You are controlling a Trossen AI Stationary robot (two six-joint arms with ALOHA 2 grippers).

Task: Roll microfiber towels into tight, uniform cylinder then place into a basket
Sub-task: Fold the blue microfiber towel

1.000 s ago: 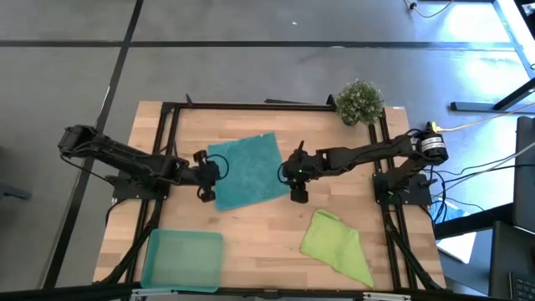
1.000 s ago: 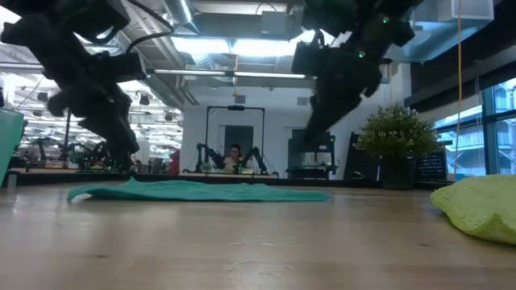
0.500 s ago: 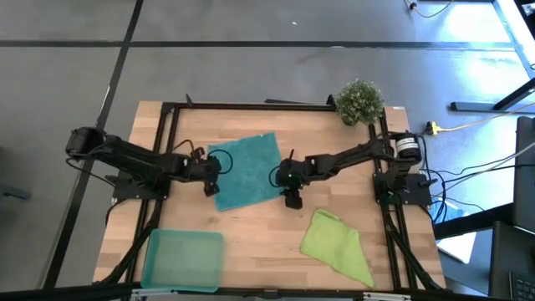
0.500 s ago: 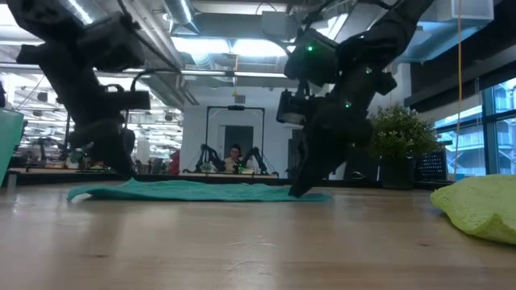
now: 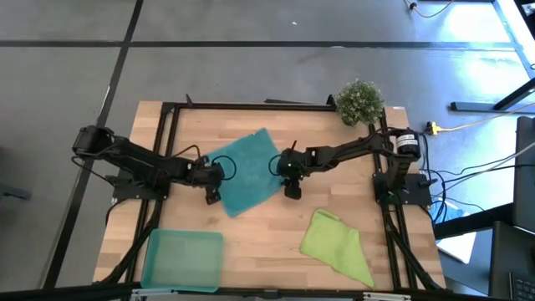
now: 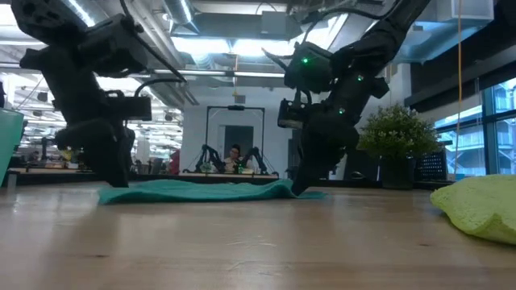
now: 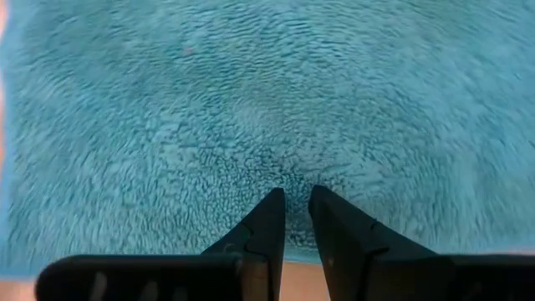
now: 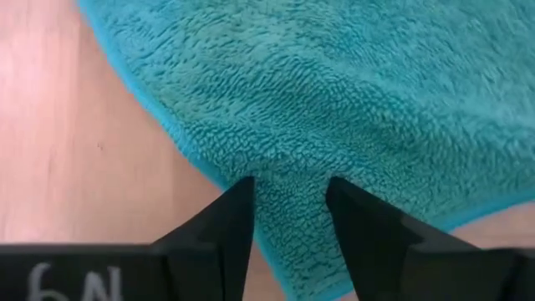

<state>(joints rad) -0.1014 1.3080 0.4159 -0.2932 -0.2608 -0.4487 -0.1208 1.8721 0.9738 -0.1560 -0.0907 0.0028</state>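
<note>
The teal towel [image 5: 247,171] lies spread flat on the wooden table, set askew, between my two grippers. My left gripper [image 5: 214,180] stands at its left side, pointing steeply down, fingers nearly together on the cloth [image 7: 294,199]. My right gripper [image 5: 287,174] stands at the towel's right edge, open, its tips down on the cloth [image 8: 288,196]. The lime towel [image 5: 338,245] lies crumpled near the front right. The basket [image 5: 182,259] sits at the front left. My left gripper comes steeply from above and slightly from the left. Its fingertips [image 7: 274,205] meet the towel's pile a little in from its left edge [image 7: 292,171], where the pile puckers toward the narrow gap. The towel lies on the table. My right gripper sets both spread fingertips [image 8: 241,196] on the towel just inside its right edge [image 8: 288,188], slanting down from the right. One layer lies under them, flat on the table, with a small ridge beside the tips [image 6: 282,187].
A potted plant [image 5: 360,101] stands at the far right corner. A black frame [image 5: 251,106] runs round the table's edges. Bare wood lies open in the near middle [image 5: 259,242], between basket and lime towel.
Both grippers have sunk onto the teal towel, the right one also moving toward the table's left. The towel has turned a little on the table. Its left end has slid rightward, and its right end has bunched slightly by the right gripper.
</note>
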